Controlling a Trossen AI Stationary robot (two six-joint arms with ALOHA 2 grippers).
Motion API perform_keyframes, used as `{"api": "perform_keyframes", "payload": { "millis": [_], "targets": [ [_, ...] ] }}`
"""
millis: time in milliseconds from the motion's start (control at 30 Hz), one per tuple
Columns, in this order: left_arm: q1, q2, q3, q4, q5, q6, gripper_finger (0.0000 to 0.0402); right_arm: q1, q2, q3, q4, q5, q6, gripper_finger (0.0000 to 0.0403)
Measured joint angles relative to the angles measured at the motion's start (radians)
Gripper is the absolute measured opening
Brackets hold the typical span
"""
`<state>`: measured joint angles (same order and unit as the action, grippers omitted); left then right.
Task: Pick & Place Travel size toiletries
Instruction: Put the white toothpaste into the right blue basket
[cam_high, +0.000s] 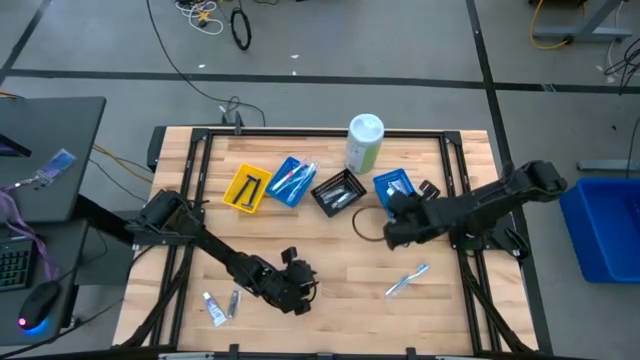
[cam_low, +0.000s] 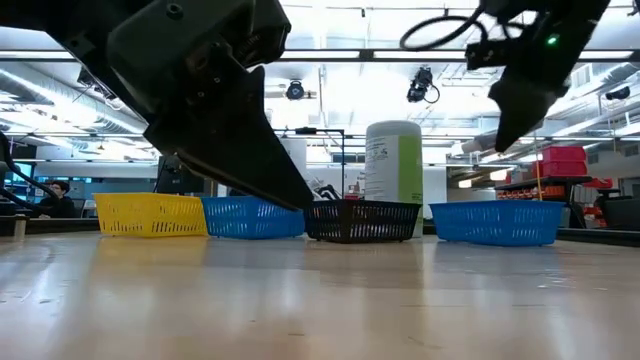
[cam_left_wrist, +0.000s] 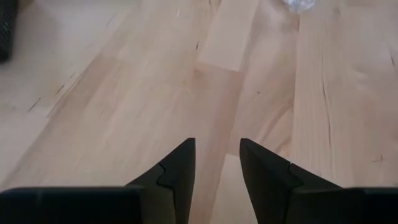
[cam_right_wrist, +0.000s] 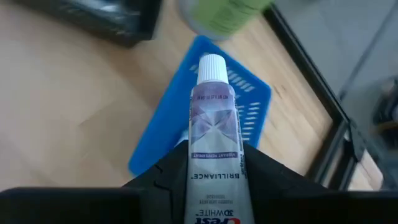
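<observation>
Right gripper (cam_right_wrist: 214, 163) clamps a toothpaste tube (cam_right_wrist: 212, 124), cap seemingly over the blue tray (cam_right_wrist: 255, 115); left gripper (cam_left_wrist: 216, 163) slightly parted, empty

Four cameras: one overhead, one at table height, one on each wrist.

From above you look straight down on the whole table (cam_high: 330, 270), floor showing past the far and side edges. The low camera sits level with the near edge and faces the far edge, where the yellow basket (cam_low: 150, 215), the black basket (cam_low: 362, 222) and the tall canister (cam_low: 394, 175) line up, all also seen overhead. Your left wrist camera hangs close over bare wood; your right wrist camera looks over a toothpaste tube (cam_right_wrist: 214, 124) toward the right blue basket (cam_right_wrist: 249, 106) at the far right corner.
</observation>
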<state>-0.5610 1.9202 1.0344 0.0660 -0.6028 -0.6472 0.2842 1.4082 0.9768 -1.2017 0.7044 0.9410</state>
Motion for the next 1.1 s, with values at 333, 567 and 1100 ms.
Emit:
{"api": "perform_keyframes", "payload": {
  "millis": [333,567,1100],
  "targets": [
    [0.002,0.0,0.0,0.005,0.0,0.0,0.0135,-0.229,0.0,0.0,0.042,-0.006,0.012,0.0125],
    [0.002,0.0,0.0,0.004,0.0,0.0,0.0135,-0.341,0.0,-0.122,0.213,-0.116,-0.003,0.0125],
    [0.005,0.0,0.0,0.004,0.001,-0.038,0.0135,-0.436,0.002,-0.309,0.528,-0.208,-0.2,0.0194]
  ]
}}
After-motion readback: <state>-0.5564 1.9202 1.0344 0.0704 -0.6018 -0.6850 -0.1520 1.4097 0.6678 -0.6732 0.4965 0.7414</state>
